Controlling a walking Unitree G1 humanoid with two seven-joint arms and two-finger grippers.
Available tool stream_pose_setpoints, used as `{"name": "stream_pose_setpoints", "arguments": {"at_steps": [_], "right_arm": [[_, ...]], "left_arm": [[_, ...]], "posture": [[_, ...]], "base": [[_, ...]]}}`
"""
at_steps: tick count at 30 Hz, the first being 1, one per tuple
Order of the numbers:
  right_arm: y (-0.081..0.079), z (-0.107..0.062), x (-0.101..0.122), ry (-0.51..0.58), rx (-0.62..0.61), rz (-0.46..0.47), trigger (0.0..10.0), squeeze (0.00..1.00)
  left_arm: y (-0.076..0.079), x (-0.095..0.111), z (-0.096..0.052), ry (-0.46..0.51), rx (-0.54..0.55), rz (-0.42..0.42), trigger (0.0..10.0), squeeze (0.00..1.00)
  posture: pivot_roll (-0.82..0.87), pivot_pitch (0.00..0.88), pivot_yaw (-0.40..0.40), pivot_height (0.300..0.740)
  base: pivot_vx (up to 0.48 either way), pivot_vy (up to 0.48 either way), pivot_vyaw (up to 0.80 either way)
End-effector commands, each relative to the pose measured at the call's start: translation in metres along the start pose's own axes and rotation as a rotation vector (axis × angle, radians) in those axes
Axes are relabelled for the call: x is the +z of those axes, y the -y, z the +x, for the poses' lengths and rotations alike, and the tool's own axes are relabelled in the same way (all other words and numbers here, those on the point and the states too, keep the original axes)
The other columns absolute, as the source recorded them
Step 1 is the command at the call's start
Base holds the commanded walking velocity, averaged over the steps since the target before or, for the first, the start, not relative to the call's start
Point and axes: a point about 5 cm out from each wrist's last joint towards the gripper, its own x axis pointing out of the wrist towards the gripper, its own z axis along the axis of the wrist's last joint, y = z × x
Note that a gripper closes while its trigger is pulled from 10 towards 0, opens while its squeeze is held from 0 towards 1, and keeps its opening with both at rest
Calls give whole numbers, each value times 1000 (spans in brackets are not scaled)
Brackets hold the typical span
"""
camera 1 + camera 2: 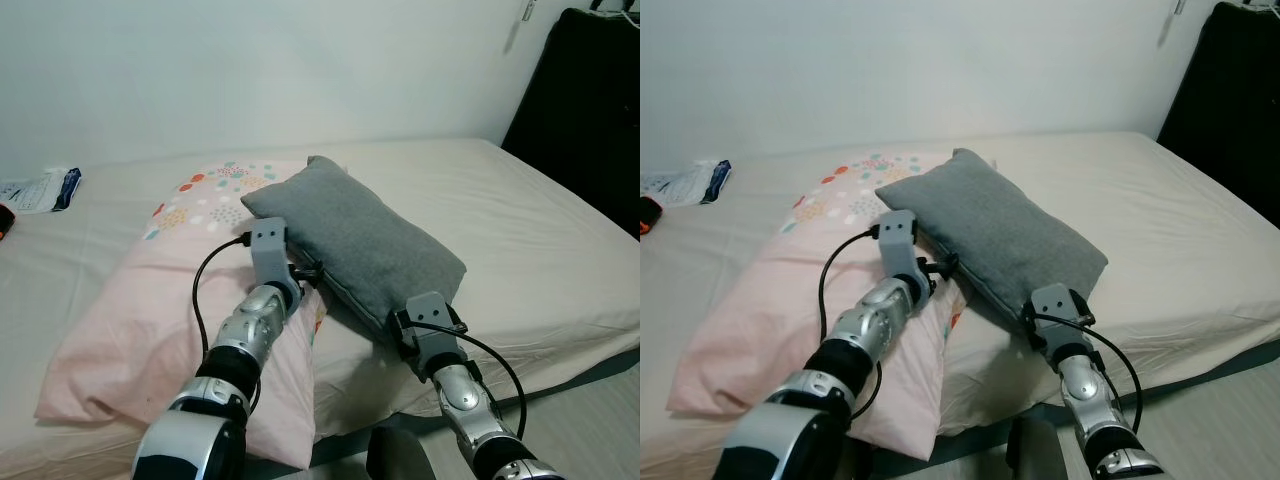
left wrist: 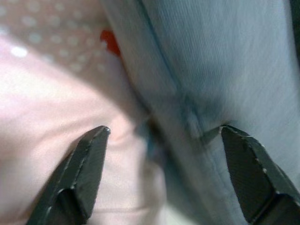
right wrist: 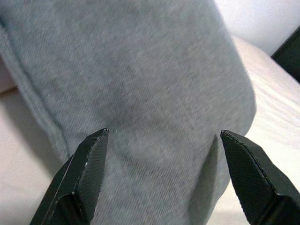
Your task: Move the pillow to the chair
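Beige-sheeted bed (image 1: 560,240) against a pale wall. On it a grey rectangular fabric pillow (image 1: 360,240) is seen lying, partly propped on a pink dotted pillow (image 1: 130,330). The left gripper (image 2: 161,154) is spread wide at the grey pillow's seam, and the right gripper (image 3: 161,164) is spread wide at its near end. Grasping appears under way; both grippers must be closed next, then the pillow lifted.
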Motion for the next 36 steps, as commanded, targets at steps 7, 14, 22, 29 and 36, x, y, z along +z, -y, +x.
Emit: {"name": "stream_pose_setpoints", "arguments": {"at_steps": [7,14,22,29,36], "right_arm": [[-7,-2,-3,-13,17,25,10000,0],[-9,2,2,-9,18,32,10000,0],[-11,5,7,3,14,41,10000,0],[-15,3,6,5,23,48,10000,0],[-18,0,2,-5,36,47,10000,0]], "left_arm": [[19,10,4,20,-129,-311,10000,0],[39,7,8,26,-140,-293,10000,0],[40,23,13,80,-64,-227,10000,0],[48,40,15,99,-70,-254,10000,0],[69,46,18,93,-115,-292,10000,0]], "posture": [[34,0,-74,558],[34,0,-54,558],[28,0,-37,558],[37,21,-36,558],[43,51,-34,558]], "base": [[0,0,0],[0,0,0],[0,0,0],[0,0,0],[0,0,0]]}}
